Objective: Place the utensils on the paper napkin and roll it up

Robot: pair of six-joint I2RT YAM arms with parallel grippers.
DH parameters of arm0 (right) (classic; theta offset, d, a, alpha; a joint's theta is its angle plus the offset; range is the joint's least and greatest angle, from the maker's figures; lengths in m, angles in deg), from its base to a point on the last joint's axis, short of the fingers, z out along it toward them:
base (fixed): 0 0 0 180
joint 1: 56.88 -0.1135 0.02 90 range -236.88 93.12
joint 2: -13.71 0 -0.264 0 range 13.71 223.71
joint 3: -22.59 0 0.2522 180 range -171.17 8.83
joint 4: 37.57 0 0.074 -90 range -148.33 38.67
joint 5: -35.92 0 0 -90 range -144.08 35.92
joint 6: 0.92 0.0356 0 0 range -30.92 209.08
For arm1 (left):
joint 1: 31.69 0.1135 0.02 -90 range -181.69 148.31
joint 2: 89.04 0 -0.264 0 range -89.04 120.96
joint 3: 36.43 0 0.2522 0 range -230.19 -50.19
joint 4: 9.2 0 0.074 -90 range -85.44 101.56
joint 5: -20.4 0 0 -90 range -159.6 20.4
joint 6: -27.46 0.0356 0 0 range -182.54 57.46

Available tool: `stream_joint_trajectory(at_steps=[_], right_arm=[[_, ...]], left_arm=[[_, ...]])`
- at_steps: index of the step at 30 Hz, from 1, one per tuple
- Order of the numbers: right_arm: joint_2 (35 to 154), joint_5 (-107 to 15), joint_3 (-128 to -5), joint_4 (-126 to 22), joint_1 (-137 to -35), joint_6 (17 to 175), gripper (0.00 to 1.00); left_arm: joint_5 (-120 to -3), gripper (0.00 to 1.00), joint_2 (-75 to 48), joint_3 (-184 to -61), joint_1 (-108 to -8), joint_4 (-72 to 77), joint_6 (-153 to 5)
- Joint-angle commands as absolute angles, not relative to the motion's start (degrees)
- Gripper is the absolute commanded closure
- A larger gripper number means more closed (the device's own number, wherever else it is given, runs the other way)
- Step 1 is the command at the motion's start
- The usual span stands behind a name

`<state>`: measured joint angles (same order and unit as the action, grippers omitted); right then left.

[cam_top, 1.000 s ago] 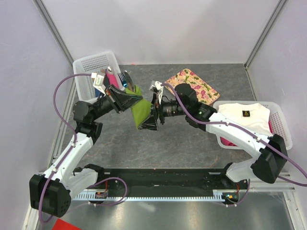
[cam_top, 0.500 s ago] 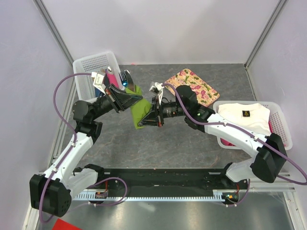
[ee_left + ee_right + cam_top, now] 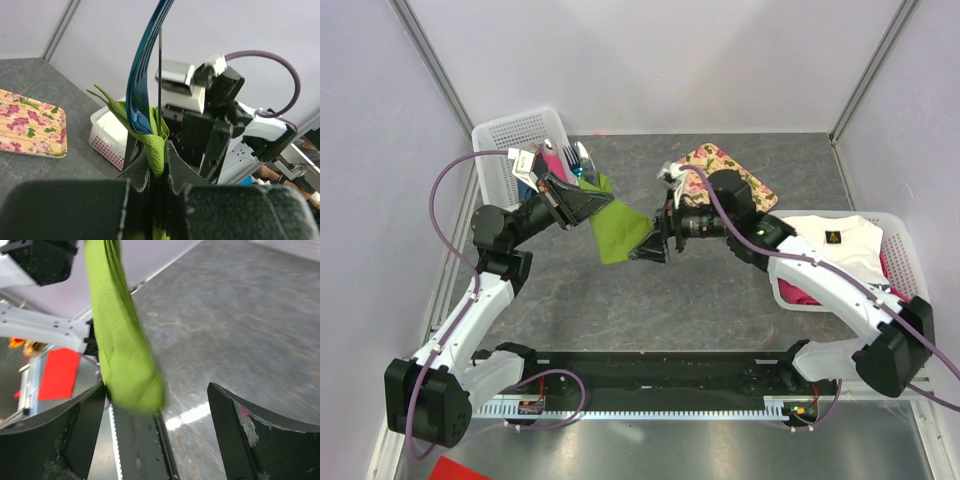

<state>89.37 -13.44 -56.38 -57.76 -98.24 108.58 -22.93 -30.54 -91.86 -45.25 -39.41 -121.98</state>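
Olive-green paper napkin (image 3: pixel 613 228) is wrapped round the utensils, w/ the blue fork (image 3: pixel 141 75) and a thin silvery utensil (image 3: pixel 159 70) poking out the top. Bundle's up in the air over the tabletop (image 3: pixel 720 300). Left fingers (image 3: pixel 135 175) clenched on the roll's upper end. Right fingers (image 3: pixel 240 425) spread wide either side of the loose lower end, no grip. Prob nearly done: tighten the roll, set it down.

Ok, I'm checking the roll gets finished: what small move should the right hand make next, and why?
Probably close the right hand on the lower end of the napkin: it hangs between the open fingers, while the left hand clamps the top with the utensils.
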Motion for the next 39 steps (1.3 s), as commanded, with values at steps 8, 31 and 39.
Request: stream_joint_trajectory(at_steps=[8,31,39], right_arm=[[80.7,-17.9,-67.6,-73.7,-90.9,100.0,0.32],[94.8,-16.5,-70.9,-63.4,-100.1,102.6,0.32],[97.2,-13.3,-70.3,-59.0,-101.0,104.9,0.34]], left_arm=[[-25.8,0.98,-29.8,-95.1,-44.8,-38.7,-117.9],[-24.1,0.98,-30.6,-94.4,-44.9,-39.6,-120.7],[-24.2,0.98,-30.1,-94.2,-45.0,-40.2,-121.1]])
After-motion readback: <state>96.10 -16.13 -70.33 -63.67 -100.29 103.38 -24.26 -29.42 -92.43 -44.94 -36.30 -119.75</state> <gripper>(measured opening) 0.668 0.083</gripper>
